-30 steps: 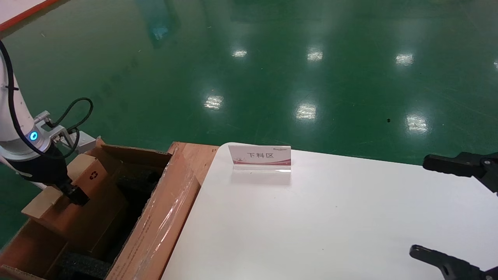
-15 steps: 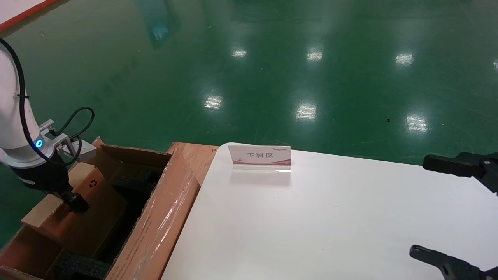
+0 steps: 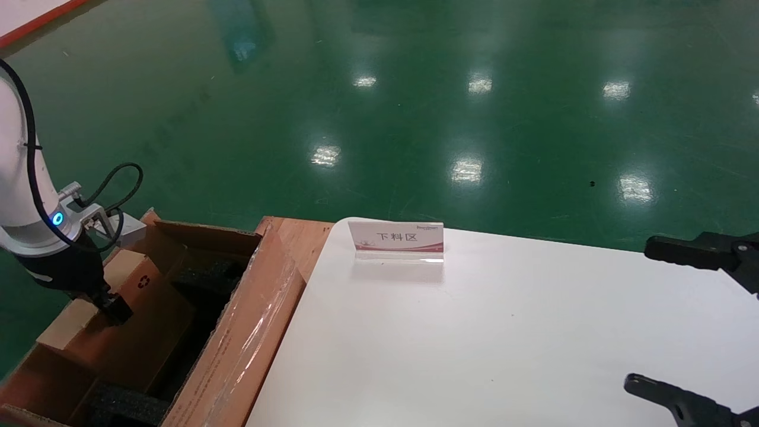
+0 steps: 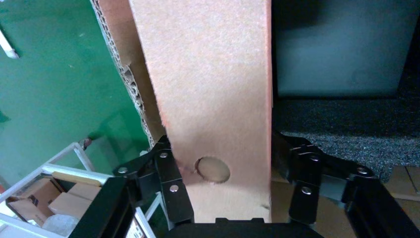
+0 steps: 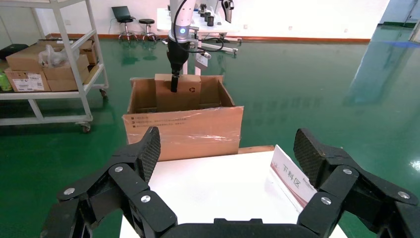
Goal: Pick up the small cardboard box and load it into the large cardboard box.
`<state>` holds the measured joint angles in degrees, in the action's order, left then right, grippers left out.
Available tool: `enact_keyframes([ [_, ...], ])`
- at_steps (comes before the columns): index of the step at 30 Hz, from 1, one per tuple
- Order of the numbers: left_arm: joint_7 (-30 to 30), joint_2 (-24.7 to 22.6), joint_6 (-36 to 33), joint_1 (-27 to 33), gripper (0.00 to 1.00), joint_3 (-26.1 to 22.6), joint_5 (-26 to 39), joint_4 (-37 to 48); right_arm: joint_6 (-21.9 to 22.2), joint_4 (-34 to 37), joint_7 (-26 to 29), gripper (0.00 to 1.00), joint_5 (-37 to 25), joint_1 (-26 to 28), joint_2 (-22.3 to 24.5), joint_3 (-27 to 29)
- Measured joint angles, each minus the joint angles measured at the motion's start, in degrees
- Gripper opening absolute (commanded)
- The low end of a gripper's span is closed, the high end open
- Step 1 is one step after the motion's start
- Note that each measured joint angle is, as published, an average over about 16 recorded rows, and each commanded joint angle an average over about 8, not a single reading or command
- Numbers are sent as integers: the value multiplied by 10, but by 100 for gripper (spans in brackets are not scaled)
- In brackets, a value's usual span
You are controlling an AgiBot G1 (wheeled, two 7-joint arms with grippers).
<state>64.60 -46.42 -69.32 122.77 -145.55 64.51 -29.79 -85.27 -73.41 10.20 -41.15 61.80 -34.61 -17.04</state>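
Glossy green floor point(image 3: 415, 89) mirrors ceiling lights. A white desk point(image 3: 504, 332) carries a small sign point(image 3: 396, 240). A white shelf cart point(image 5: 54, 74) with cartons stands by a white wall point(image 5: 297, 15).

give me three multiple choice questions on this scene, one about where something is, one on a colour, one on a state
1. Where is the small cardboard box?
A. on the white table
B. partly inside the large cardboard box
C. on the floor

2. What colour is the floor?
A. green
B. grey
C. blue

3. What state is the right end effector in?
A. shut on the sign
B. shut on nothing
C. open, holding nothing

Answers:
1 B, the head view shows it lowered between the big carton's walls, just let go by the left end effector.
2 A, glossy green all around the white table.
3 C, its fingers stand wide apart over the table, clear of the sign.
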Motion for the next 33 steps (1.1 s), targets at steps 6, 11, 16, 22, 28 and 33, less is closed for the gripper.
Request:
enact_keyframes([
  [6,0,0,0,1,100,0,1,-1,0,0,0,100,0,0,0,0],
  [11,-4,0,4,5,100,1,2,-5,0,0,0,100,0,0,0,0],
  [16,-19,6,17,25,100,8,1,-23,0,0,0,100,0,0,0,0],
  [22,-47,28,43,77,100,23,0,-79,0,0,0,100,0,0,0,0],
  [28,-76,74,74,156,100,45,-4,-175,0,0,0,100,0,0,0,0],
  [33,-90,114,94,215,100,61,-6,-259,0,1,0,100,0,0,0,-1],
])
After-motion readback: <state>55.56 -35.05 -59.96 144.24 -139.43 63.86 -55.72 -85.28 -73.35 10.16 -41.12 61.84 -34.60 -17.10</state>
